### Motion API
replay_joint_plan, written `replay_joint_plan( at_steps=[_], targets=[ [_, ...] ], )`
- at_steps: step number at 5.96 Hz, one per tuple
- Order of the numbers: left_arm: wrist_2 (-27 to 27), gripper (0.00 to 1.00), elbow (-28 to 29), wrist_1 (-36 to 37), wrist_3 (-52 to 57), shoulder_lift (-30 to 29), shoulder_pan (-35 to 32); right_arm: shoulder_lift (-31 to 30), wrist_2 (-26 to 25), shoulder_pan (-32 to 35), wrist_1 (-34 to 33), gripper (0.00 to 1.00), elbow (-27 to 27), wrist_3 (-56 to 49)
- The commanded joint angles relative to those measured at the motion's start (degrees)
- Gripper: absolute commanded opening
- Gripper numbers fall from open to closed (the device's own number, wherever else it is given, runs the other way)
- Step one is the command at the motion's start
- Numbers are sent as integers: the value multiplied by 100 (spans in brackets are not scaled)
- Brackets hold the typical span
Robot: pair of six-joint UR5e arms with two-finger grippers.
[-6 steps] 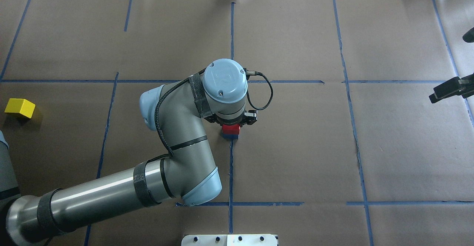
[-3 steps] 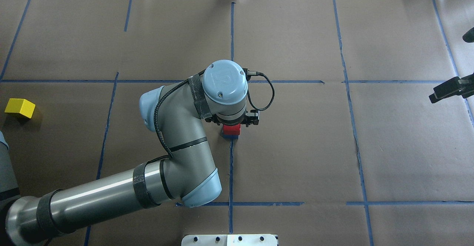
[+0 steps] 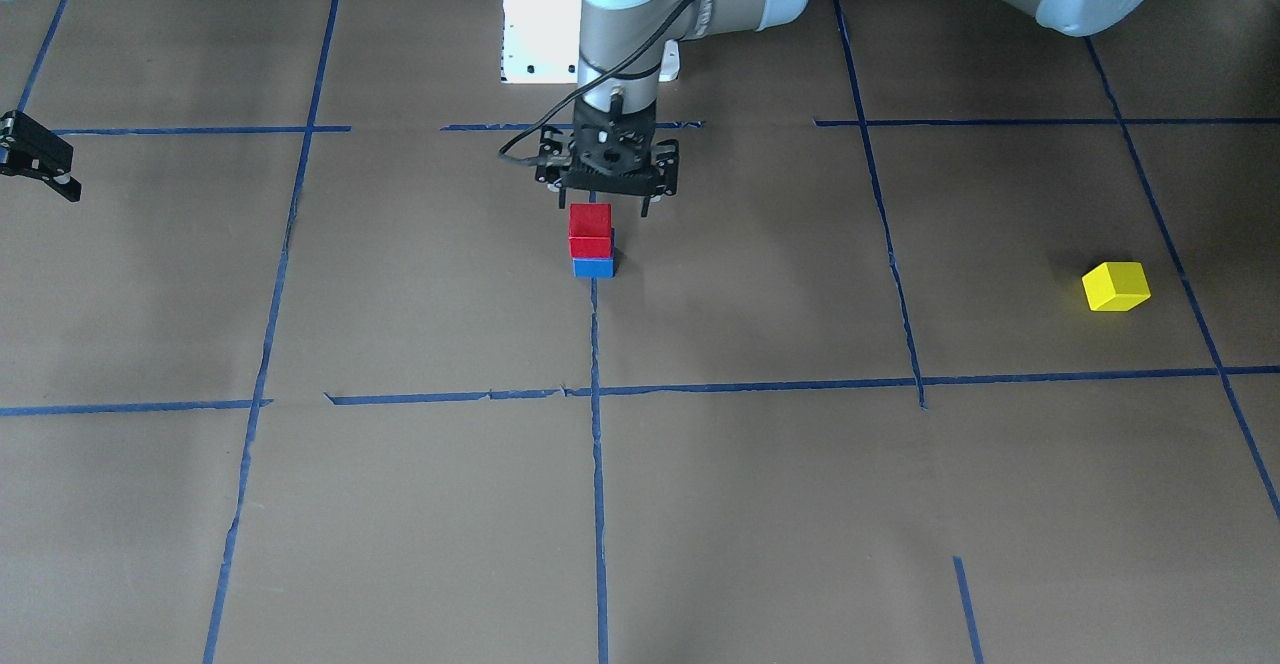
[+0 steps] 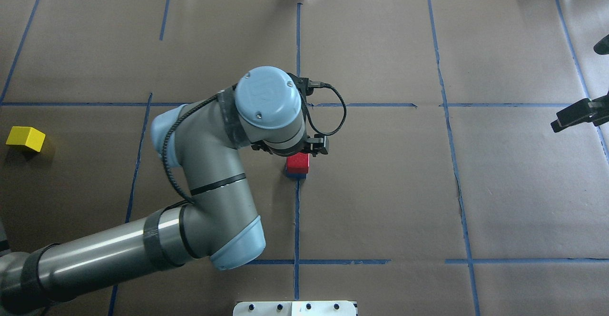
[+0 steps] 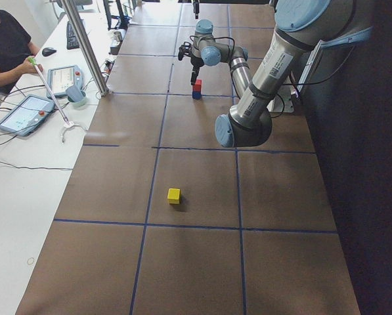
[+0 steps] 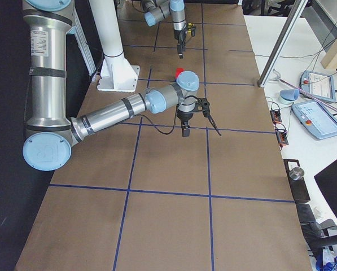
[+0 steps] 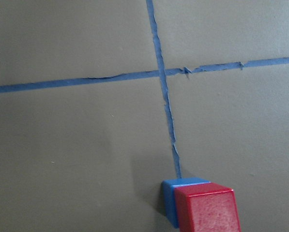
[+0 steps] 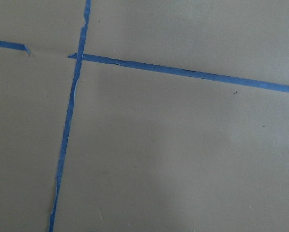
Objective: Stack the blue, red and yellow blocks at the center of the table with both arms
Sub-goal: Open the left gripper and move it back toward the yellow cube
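Note:
A red block [image 3: 590, 228] sits on a blue block [image 3: 593, 266] at the table's centre, on a blue tape line. The stack also shows in the overhead view [image 4: 298, 162] and at the bottom of the left wrist view [image 7: 207, 210]. My left gripper [image 3: 604, 209] is open and empty, just above the red block and not touching it. A yellow block [image 4: 26, 138] lies alone at the far left of the table, also in the front view [image 3: 1115, 286]. My right gripper [image 4: 576, 114] hovers at the far right edge, open and empty.
Blue tape lines divide the brown table cover. The white robot base plate [image 4: 295, 308] is at the near edge. A metal post [image 5: 87, 46], tablets and a seated operator are beside the table's far side.
My left wrist has risen and swung to the left, away from the stack. The red block stays on the blue block and shows more fully. The right arm has not moved.

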Motion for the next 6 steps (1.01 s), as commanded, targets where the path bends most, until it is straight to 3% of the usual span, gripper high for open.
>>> replay_joint_plan(
  at_steps=[1, 3, 4, 5, 6],
  targets=[
    [-984, 100, -940, -21, 1834, 1648, -1225, -13, 0, 2, -4, 100, -3, -15],
    [-1745, 100, -821, -153, 3209, 2857, -2494, -22, 0, 2, 5, 100, 5, -15],
    [-2522, 100, -194, -153, 3991, 3019, -3248, -39, 0, 2, 5, 100, 5, -15],
    [-3052, 100, 822, -319, 4312, 2986, -3673, -39, 0, 2, 5, 100, 31, -15],
    [-3049, 100, 1476, -1008, 4097, 3021, -3677, -48, 17, 2, 5, 100, 75, 2]
  ],
)
